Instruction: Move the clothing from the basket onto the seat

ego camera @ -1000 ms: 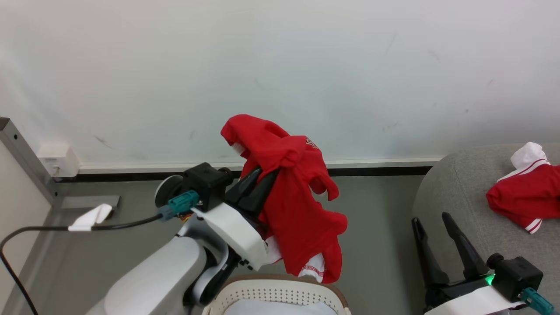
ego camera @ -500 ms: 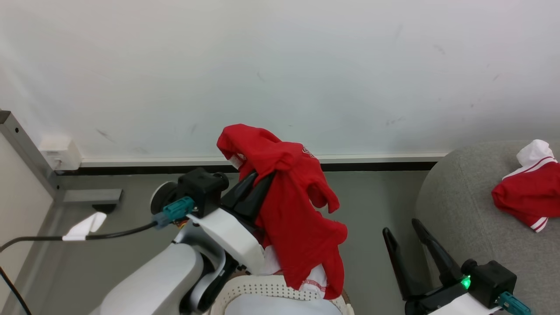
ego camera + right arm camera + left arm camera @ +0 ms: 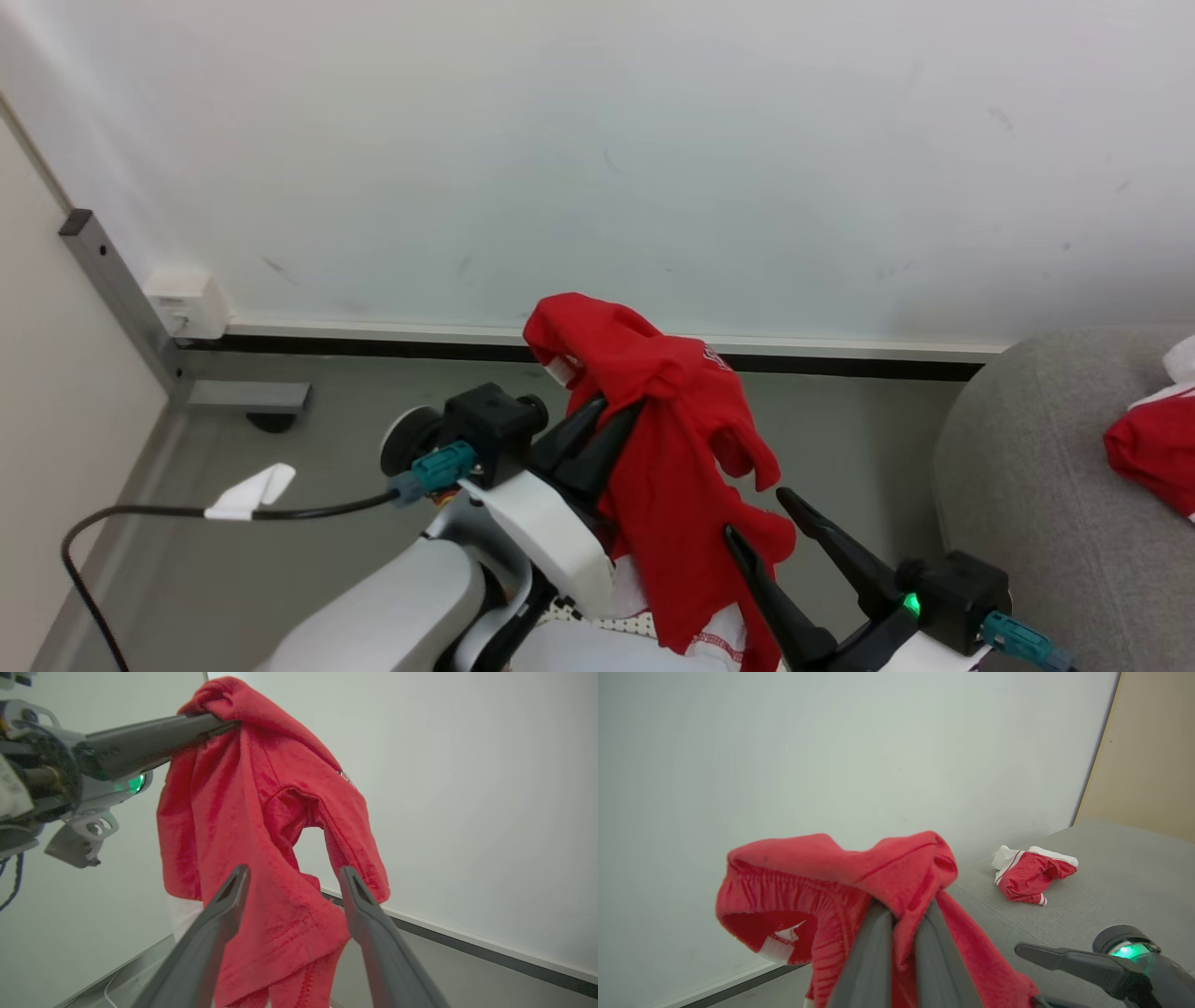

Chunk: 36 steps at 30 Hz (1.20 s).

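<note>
At the bottom centre of the head view a sliver of the basket [image 3: 611, 620] shows, pale and perforated, directly under the hanging cloth. Just above it, lower right of centre, the right gripper [image 3: 758, 514] has its two dark fingers spread wide and holds nothing. Its tips are close beside the lower folds of the red jersey [image 3: 672, 448]; in the right wrist view the cloth hangs across the gap ahead of the fingers, and I cannot tell whether it touches them. At mid-frame the left gripper [image 3: 611, 417] is clamped on a bunch of the jersey near its top, so the garment drapes over the fingers and falls in loose folds, with white trim at its lowest edge. It looks light, thin and limp, likely to sag, swing and fold rather than keep a shape, and neither fragile nor slippery. A pinch on a thick gathered fold or hem should hold best, and a second grip on the lower hanging part would spread it. Farther off, at the right edge, the seat [image 3: 1027, 485] carries a second red garment [image 3: 1158, 453] with white trim. Behind everything stands the pale wall [image 3: 597, 140].
</note>
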Available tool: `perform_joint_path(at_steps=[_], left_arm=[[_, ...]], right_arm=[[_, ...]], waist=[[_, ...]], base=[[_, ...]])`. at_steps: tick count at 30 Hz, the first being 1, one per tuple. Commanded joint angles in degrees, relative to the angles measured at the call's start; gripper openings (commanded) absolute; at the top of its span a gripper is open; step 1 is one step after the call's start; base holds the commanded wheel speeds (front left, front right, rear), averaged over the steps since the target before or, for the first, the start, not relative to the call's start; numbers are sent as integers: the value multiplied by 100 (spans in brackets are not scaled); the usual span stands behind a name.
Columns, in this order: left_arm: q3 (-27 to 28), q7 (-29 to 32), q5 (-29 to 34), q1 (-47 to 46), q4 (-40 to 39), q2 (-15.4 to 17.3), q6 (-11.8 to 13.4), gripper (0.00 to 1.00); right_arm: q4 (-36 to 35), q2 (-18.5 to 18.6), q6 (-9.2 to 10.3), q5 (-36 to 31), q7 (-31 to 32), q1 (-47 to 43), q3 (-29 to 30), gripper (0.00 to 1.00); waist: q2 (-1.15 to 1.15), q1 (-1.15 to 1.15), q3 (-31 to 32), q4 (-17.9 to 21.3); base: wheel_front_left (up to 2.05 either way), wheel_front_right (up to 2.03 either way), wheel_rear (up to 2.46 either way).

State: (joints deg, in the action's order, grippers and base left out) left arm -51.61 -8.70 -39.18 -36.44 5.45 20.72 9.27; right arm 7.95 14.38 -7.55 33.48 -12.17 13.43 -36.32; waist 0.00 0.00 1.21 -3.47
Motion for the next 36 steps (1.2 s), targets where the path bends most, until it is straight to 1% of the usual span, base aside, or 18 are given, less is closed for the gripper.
perform_joint_path(at_steps=[1,7,10,16,18,25,36], left_arm=[[-47,-10,58,-11,23,-43,-30,0],[-351,55,110,61,29,-278,-150,0],[-449,97,103,89,7,-348,-187,0],[-544,169,66,119,-94,-404,-187,0],[-554,192,55,124,-126,-389,-177,0],[-479,151,-36,184,-110,-279,-105,0],[-359,53,-107,284,-97,-183,15,0]], right_arm=[[90,47,13,70,19,100,-92,100],[524,-41,13,305,86,336,-535,100],[864,-134,13,408,57,492,-695,100],[1565,-501,13,583,-35,783,-808,100],[1663,-563,13,623,-93,849,-883,0],[1810,-542,13,797,-221,949,-1013,0],[1708,-479,13,896,-299,994,-1129,0]], waist=[[0,0,43,-131],[0,0,140,-446],[0,0,184,-574],[0,0,229,-747],[0,0,235,-774],[0,0,249,-739],[0,0,212,-609]], base=[[0,0,0],[0,0,0],[0,0,0],[0,0,0],[0,0,0],[0,0,0],[0,0,0]])
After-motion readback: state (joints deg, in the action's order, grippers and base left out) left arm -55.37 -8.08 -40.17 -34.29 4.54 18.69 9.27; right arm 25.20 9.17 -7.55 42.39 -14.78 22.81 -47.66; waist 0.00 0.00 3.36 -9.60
